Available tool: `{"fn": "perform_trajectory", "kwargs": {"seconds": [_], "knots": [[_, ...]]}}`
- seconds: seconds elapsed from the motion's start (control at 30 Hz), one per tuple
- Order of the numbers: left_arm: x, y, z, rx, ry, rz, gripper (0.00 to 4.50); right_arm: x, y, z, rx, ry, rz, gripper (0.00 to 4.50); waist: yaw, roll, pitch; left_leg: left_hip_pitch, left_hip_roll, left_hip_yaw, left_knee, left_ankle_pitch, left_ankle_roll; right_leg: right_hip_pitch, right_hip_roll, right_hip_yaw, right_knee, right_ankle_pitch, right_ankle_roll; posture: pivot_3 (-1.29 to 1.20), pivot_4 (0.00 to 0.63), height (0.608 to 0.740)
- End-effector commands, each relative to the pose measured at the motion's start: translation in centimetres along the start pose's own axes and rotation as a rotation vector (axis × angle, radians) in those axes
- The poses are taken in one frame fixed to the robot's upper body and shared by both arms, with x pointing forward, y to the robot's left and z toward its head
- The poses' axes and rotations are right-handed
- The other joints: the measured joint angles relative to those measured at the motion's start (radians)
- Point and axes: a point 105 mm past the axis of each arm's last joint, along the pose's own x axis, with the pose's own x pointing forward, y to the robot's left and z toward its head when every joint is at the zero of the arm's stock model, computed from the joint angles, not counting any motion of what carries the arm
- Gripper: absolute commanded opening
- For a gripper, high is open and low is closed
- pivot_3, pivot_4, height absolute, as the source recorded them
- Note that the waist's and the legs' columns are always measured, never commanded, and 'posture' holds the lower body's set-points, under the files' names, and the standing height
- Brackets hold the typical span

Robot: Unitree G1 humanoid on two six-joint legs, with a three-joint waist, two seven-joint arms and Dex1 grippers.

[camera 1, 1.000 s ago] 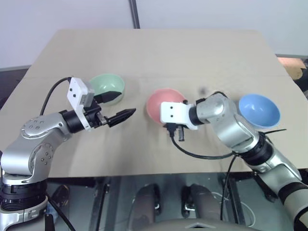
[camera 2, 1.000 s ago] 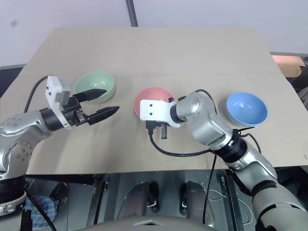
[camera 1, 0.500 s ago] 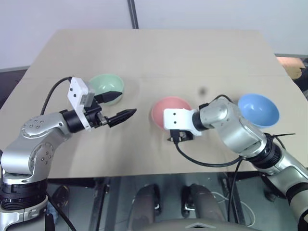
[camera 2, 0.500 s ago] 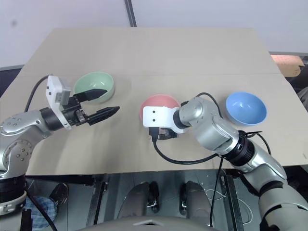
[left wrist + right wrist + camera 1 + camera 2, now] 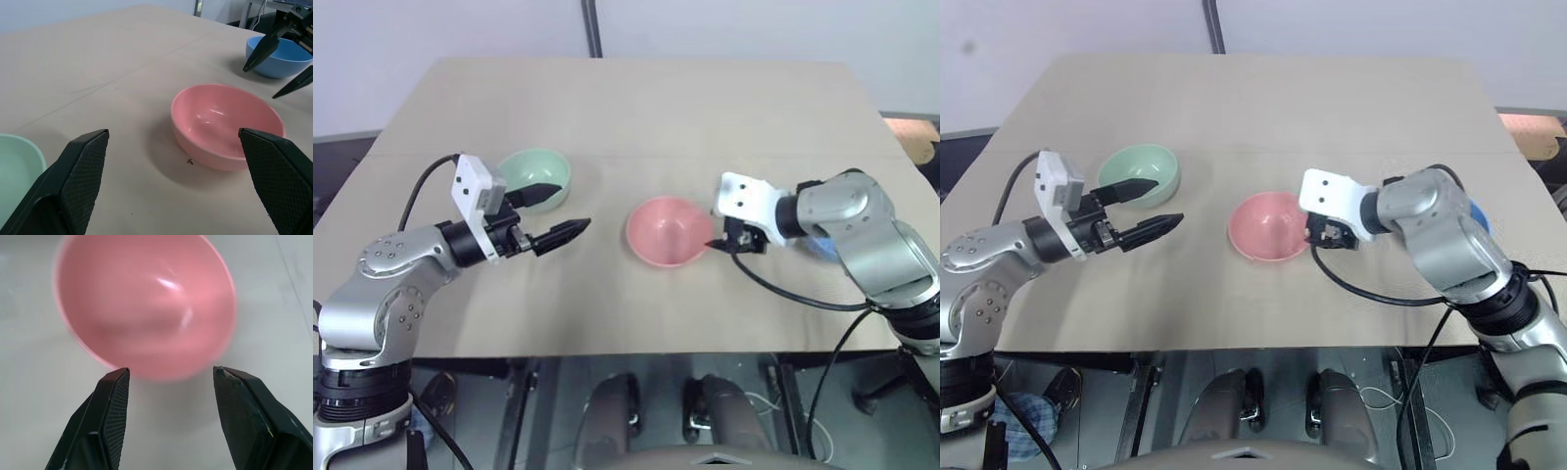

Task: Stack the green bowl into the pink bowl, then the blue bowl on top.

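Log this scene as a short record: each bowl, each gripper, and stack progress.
pink bowl: mid-table, upright, empty
green bowl: on the table, at the robot's left, empty, apart from the pink
blue bowl: on the table, at the robot's right, partly behind the right arm
left gripper: open, empty, beside the green bowl
right gripper: open, empty, just off the pink bowl's rim
stack: not started; all three bowls separate
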Motion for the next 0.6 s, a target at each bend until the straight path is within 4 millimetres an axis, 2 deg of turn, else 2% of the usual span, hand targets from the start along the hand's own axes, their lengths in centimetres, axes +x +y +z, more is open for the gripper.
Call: {"fn": "perform_trajectory", "kwargs": {"seconds": [0.03,0.23,0.5,0.6], "knots": [[0.0,0.4,1.0,0.056,-0.026,0.01,4.5,-1.9,-1.7,1.1,0.064,-0.142,-0.094,2.98,0.0,0.0,0.0,0.0,0.0,0.0,0.0,0.0,0.0,0.0,0.0,0.0,0.0,0.0,0.0,0.0,0.15,0.739],[0.2,2.3,0.8,0.095,0.018,0.097,4.5,-4.1,-2.5,1.0,0.183,-0.293,-0.144,2.98,0.003,0.0,0.0,0.0,0.0,0.0,0.0,0.0,0.0,0.0,0.001,0.0,0.0,0.0,0.001,0.0,0.15,0.739],[0.4,4.2,-0.2,0.141,0.081,0.174,4.5,-6.6,-1.0,-0.5,0.225,-0.433,-0.095,2.98,0.005,0.0,0.0,0.0,0.0,0.0,-0.001,0.0,0.0,0.0,0.001,0.0,-0.002,-0.001,0.002,0.0,0.15,0.739],[1.0,5.3,-1.1,0.189,0.148,0.217,4.5,-7.5,-0.7,-0.8,0.27,-0.483,-0.076,2.98,0.005,0.0,0.0,0.0,0.0,0.0,-0.001,0.0,0.0,0.0,0.001,0.0,-0.001,-0.001,0.003,0.0,0.15,0.739]]}}
